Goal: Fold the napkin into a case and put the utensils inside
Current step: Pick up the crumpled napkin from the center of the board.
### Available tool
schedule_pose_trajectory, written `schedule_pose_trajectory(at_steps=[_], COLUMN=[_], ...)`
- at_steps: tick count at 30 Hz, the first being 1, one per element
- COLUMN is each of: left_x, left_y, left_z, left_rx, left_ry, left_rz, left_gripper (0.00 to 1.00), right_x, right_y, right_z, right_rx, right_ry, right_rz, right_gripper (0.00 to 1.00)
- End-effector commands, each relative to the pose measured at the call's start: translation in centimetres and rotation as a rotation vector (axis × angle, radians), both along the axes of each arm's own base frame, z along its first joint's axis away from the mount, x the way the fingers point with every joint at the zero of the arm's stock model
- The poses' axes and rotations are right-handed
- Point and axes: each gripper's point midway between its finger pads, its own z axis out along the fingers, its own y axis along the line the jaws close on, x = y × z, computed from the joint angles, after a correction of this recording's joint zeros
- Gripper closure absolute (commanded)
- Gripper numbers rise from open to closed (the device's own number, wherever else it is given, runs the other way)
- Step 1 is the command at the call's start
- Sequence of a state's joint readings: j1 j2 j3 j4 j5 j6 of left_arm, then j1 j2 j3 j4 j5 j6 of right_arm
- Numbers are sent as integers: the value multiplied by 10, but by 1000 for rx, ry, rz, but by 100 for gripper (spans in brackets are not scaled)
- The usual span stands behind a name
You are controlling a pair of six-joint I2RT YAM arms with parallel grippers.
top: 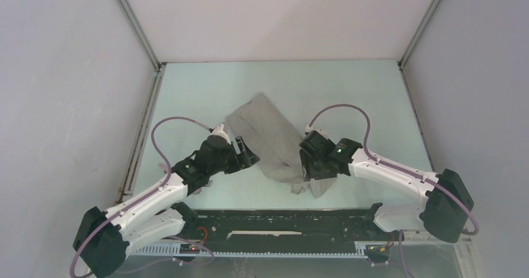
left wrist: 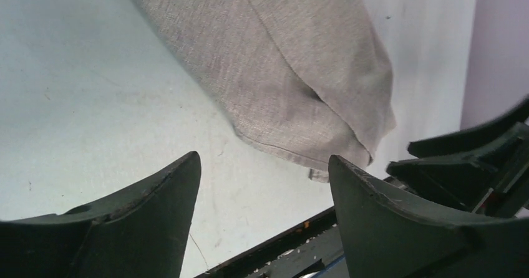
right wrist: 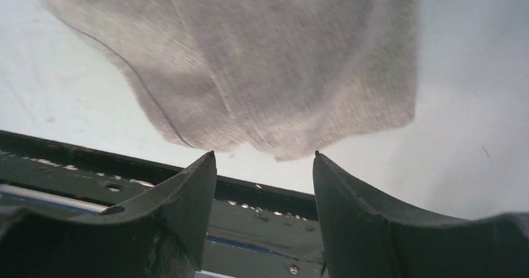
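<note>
**Top view.** The napkin lies mid-worktop, folded into a long, narrow band. The band runs slantwise from far left to near right. Its near end is rumpled and lies close to the black rail along the near edge. The left hand sits just beside the band's left edge, about halfway along it. The right hand is over the rumpled near end, on its right side. Both arms reach in from the near corners. From this height the gaps between the fingers are too small to judge.

**Left wrist view.** The left hand is released. Its two dark fingers stand wide apart, with only bare worktop between them. The napkin lies beyond the tips in layers, a top flap overlapping a lower one with a stitched hem along the edge. Its rounded end runs up to the right fingertip, which overlaps its edge in this view. A small tag shows at the hem. A strip of the rail shows at the near edge below.

**Right wrist view.** This picture is blurred. The right hand is also released, and its fingers stand apart with nothing clamped between them. The napkin fills the upper part, and its wavy lower edge ends just beyond the fingertips. Whether it touches them I cannot tell. The rail crosses behind the fingers, and pale worktop shows on the right.
</note>
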State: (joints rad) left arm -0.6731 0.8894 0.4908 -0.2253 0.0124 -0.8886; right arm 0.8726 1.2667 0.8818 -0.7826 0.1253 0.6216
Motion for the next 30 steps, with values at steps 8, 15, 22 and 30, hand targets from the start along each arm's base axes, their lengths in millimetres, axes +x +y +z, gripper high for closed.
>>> schedule_pose_trajectory(at_steps=[8,15,22,30], left_x=[77,95,105,144], left_y=[-20,-26,-9,-35], left_z=[5,-5,-13,-28], left_rx=[-48,-102,-58,-30], left_ry=[94,149,213,334], left_rz=[106,210,364,366], left_gripper=[48,36,12,33], right_x=[-29,-18,2,12], right_y=[-34,-21,-31,-39], right_z=[-13,-36,-50,-25], right_rx=[-231,-294,-401,-397], right_ry=[-2,-49,-151,-298], right_rz=[-14,17,-72,-134], right_gripper=[33,33,42,100])
